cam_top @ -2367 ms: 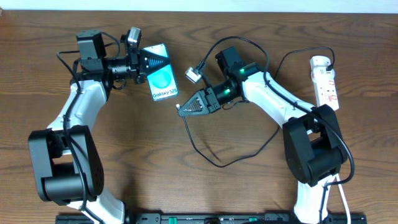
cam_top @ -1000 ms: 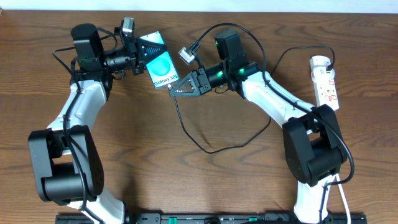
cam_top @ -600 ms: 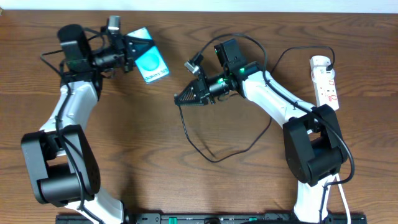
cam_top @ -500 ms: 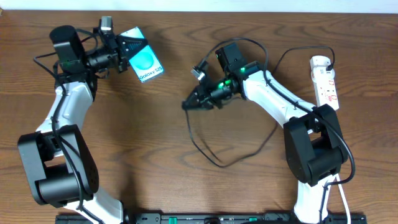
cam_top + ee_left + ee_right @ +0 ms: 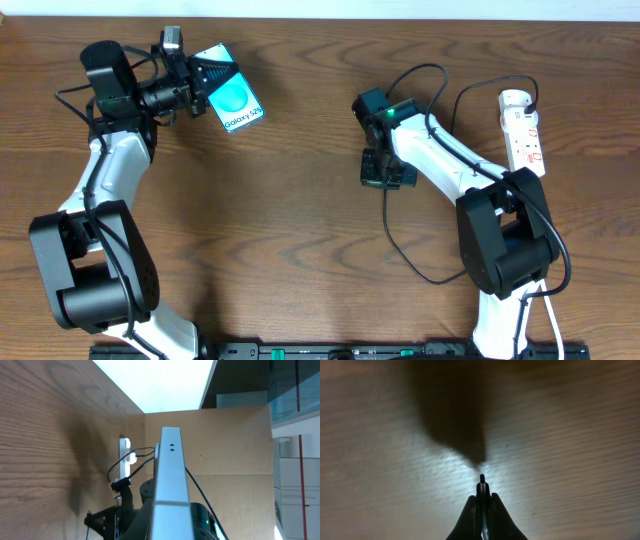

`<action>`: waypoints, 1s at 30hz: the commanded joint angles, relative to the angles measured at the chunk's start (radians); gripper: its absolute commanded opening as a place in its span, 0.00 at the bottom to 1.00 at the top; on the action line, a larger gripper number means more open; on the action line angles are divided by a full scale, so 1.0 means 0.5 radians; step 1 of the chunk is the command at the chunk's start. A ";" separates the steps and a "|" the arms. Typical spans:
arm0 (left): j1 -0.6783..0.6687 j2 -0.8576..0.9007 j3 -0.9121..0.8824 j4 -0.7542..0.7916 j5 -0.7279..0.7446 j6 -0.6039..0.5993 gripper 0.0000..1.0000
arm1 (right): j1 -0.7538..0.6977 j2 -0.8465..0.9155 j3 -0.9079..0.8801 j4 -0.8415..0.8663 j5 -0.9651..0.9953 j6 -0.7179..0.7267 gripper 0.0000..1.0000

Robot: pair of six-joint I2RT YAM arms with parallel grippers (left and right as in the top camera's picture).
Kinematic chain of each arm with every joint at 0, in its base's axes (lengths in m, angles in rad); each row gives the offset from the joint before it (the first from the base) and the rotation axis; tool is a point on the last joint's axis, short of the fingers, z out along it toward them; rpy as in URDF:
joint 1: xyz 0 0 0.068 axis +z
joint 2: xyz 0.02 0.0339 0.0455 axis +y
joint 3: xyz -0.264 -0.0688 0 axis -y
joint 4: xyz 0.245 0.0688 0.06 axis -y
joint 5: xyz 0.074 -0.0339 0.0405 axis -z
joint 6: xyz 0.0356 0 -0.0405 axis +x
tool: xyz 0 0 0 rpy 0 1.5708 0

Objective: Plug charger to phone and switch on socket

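While the left claw (image 5: 215,80) clamps the phone (image 5: 237,103) far from the socket (image 5: 524,130), the right claw (image 5: 481,496) — nearer it — pinches the charger (image 5: 481,479) by its tip.

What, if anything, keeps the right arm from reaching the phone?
Probably nothing, so yes: only bare table lies between the right fingers, shut on the charger and pointing down, and the phone held by the left fingers.

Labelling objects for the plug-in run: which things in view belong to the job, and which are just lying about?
Job:
- phone, gripped by left tool
- charger, tip pinched in right tool
- socket

Lying about:
- cardboard panel
- wooden table, only the work surface
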 commanded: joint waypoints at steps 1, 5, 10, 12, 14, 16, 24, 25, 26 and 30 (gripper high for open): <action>0.000 -0.011 0.004 0.019 0.072 -0.002 0.07 | -0.018 0.010 -0.025 0.018 0.180 0.043 0.02; 0.000 -0.011 0.004 0.019 0.072 -0.002 0.07 | -0.017 0.023 -0.040 0.020 0.179 0.043 0.02; 0.000 -0.011 0.004 0.018 0.079 -0.002 0.07 | -0.015 0.047 -0.040 0.021 0.177 0.043 0.02; 0.000 -0.011 0.004 0.018 0.079 -0.002 0.07 | -0.015 0.072 -0.040 0.021 0.166 0.043 0.02; 0.000 -0.011 0.004 0.018 0.079 -0.002 0.07 | -0.015 0.097 -0.040 0.021 0.148 0.044 0.01; 0.000 -0.011 0.004 0.018 0.079 -0.002 0.07 | -0.015 0.131 -0.040 0.021 0.134 0.044 0.02; 0.000 -0.011 0.004 0.019 0.078 -0.002 0.07 | -0.015 0.182 -0.041 0.027 0.097 0.058 0.02; 0.000 -0.011 0.004 0.019 0.078 -0.002 0.07 | -0.015 0.182 -0.041 0.028 0.097 0.058 0.06; 0.000 -0.011 0.004 0.019 0.078 -0.002 0.07 | -0.015 0.182 -0.041 0.027 0.096 0.058 0.16; 0.000 -0.011 0.004 0.019 0.078 0.005 0.08 | -0.016 0.182 -0.040 0.020 0.095 0.058 0.46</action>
